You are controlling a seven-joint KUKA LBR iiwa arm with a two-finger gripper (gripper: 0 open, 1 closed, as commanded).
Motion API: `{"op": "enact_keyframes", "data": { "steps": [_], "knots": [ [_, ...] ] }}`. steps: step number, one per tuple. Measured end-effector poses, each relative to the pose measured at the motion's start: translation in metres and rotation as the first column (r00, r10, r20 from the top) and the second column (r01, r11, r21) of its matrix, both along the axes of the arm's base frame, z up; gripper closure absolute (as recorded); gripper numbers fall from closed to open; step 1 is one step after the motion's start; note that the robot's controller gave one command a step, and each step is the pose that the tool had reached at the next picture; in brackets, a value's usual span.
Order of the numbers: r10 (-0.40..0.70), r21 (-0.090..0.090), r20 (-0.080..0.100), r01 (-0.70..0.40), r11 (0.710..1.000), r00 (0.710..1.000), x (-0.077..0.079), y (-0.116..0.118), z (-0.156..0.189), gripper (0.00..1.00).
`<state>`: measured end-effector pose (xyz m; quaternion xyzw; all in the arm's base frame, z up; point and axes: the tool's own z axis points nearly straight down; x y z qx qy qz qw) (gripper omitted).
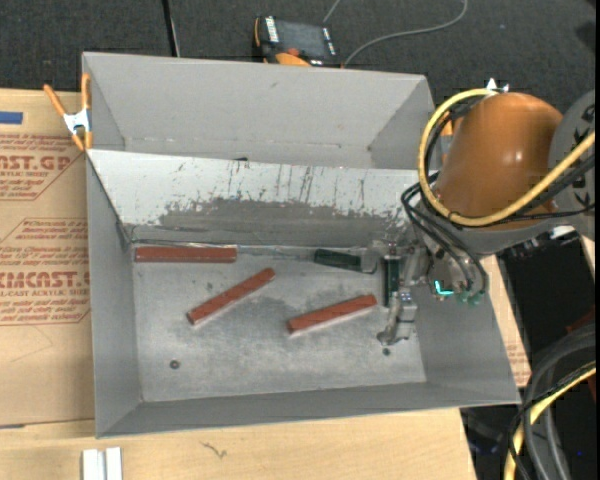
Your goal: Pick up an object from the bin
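My gripper point(392, 330) hangs low over the right side of the bin floor, its fingers pointing down with a dark green stick visible between them. Just left of it lies a reddish-brown flat stick point(331, 315), its right end close to the fingers. A dark green handled tool point(338, 259) lies just above, against the back wall near the gripper's body. A second reddish-brown stick point(230, 297) lies tilted in the middle of the floor.
A third reddish-brown stick point(185, 254) rests flat along the back wall at the left. A small dark speck point(174, 364) sits near the front left. The arm's orange dome and cables overhang the bin's right wall.
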<state>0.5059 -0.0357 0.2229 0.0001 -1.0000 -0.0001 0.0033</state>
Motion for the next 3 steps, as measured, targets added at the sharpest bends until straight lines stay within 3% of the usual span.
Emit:
{"op": "enact_keyframes", "data": {
  "steps": [1, 2, 3],
  "knots": [
    [-0.031, 0.001, 0.0, 0.031, 1.0, 1.0, 0.006, 0.029, -0.157, 0.0],
    [-0.032, 0.0, 0.007, 0.032, 0.999, 0.999, 0.008, 0.028, -0.153, 1.0],
    [-0.024, 0.003, 0.016, 0.024, 1.0, 1.0, 0.012, 0.09, -0.008, 1.0]
  ]
}}
